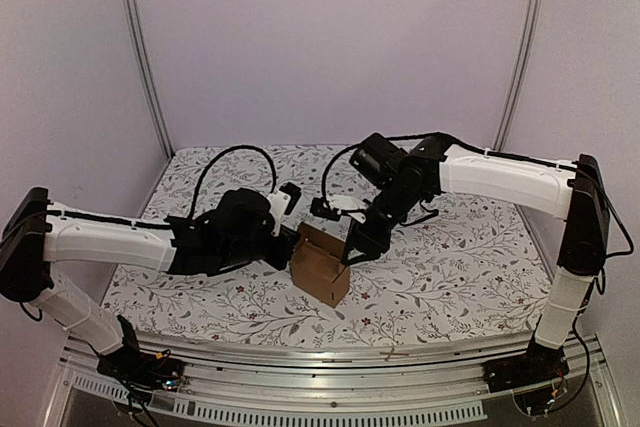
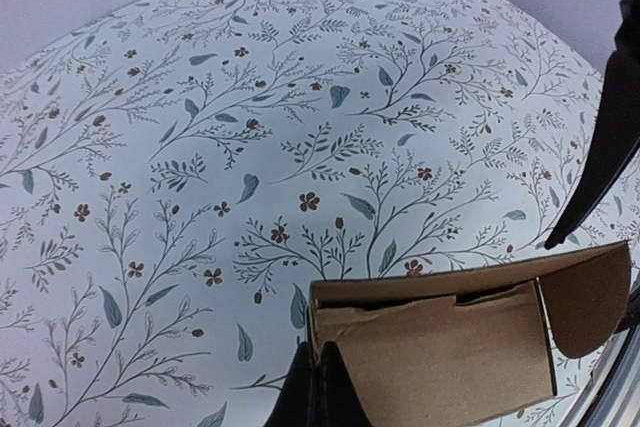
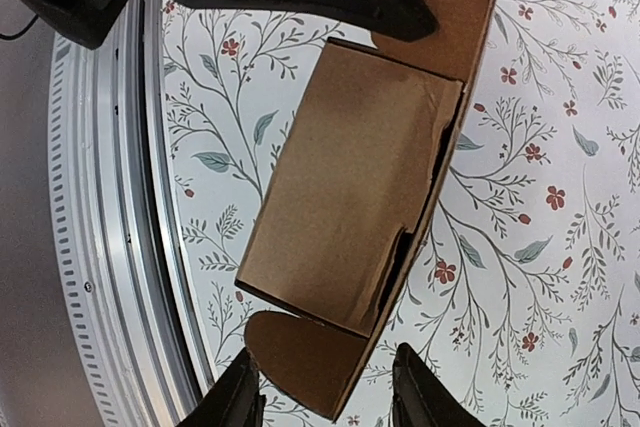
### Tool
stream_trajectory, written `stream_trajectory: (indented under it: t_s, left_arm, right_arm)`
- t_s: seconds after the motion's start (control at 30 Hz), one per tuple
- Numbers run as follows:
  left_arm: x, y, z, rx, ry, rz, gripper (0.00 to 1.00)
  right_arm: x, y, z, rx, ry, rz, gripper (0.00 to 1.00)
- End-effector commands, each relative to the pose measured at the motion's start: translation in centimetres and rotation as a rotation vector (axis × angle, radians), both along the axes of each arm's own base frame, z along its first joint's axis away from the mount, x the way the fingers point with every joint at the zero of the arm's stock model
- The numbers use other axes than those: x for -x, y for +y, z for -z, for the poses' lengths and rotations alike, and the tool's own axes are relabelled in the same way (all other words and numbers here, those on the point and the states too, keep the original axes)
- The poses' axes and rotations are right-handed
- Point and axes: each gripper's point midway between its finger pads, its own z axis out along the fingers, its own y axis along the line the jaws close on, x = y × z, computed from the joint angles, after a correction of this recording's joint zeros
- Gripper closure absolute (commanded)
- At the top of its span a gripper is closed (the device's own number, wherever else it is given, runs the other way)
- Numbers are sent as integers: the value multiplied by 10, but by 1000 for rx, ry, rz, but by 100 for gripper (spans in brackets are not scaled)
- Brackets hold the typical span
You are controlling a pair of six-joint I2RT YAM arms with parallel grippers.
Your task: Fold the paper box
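The paper box (image 1: 320, 267) is a brown carton, partly folded, standing on the cloth between both arms. In the left wrist view the paper box (image 2: 440, 347) shows an open top and a rounded flap at its right end. My left gripper (image 2: 322, 379) is shut, pinching the box's left wall at a corner; from above the left gripper (image 1: 290, 235) sits against that side. My right gripper (image 3: 325, 397) is open, its fingers (image 3: 420, 392) straddling the rounded end flap of the paper box (image 3: 350, 187). In the top view the right gripper (image 1: 356, 247) hangs over the box's right edge.
A floral cloth (image 1: 450, 277) covers the table. An aluminium rail (image 1: 330, 362) runs along the near edge, to the left of the box in the right wrist view. Two metal posts (image 1: 140, 57) and lilac walls close off the back.
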Motion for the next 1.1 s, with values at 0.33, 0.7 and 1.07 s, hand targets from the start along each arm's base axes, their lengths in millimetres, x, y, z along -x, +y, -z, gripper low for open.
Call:
stream_trajectory:
  t_s: [0.33,0.7,1.07]
  left_arm:
    - [15,5,17,-111,-19,2,100]
    - [19,6,25,-94,-27,17,100]
    - [20,4,24,-83,-36,26,100]
  right_arm:
    - [2,9,-4,-43,14,-6,59]
    - [7,6,-1,-36,23,-12,59]
    - [15,8,-4,-57,58,-17,59]
